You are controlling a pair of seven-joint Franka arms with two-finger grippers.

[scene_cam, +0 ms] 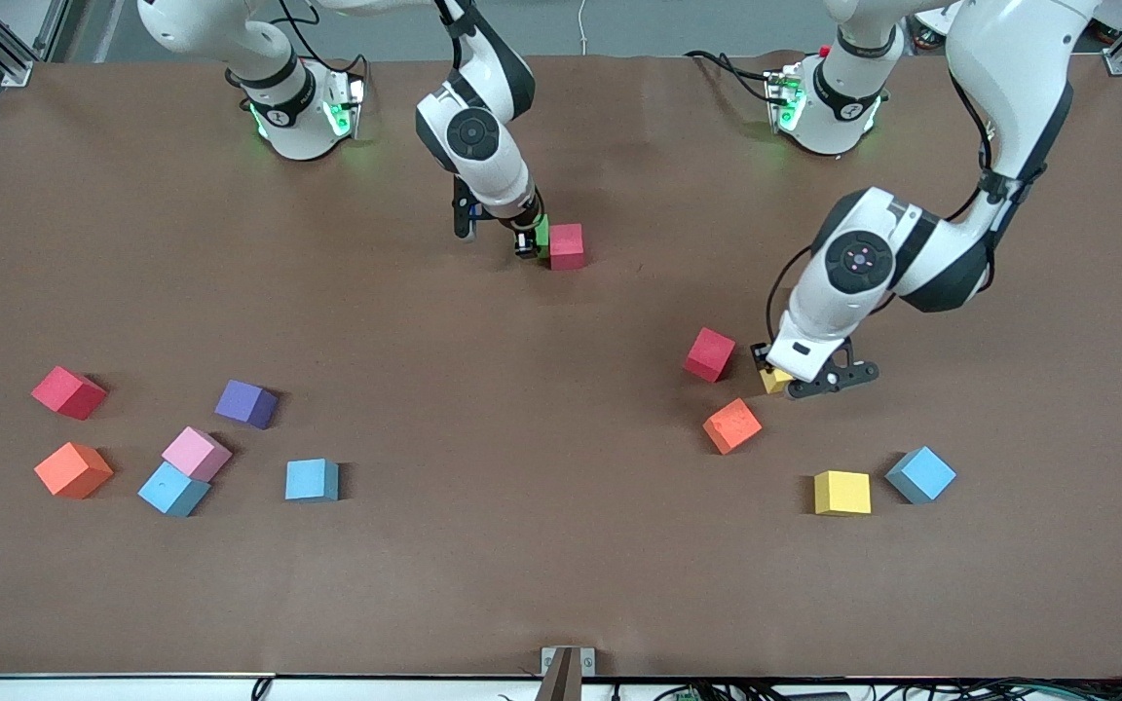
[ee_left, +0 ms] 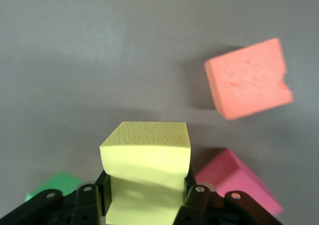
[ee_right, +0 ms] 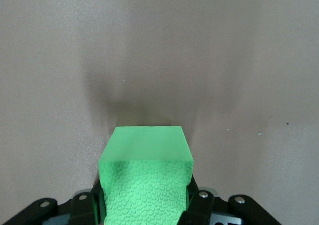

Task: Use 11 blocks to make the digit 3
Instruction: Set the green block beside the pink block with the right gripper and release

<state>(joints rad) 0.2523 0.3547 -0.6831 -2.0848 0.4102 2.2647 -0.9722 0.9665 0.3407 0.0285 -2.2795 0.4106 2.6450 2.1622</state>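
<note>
Toward the left arm's end of the worktop, the left end effector is clamped on a yellow block, just beside a red block and an orange block. Near mid-worktop, the right end effector grips a green block beside another red block. No digit 3 stands formed; other blocks lie scattered.

Left gripper is up above the table, fingers clamped on a yellow block. Right gripper, low, pinches a green block.
</note>
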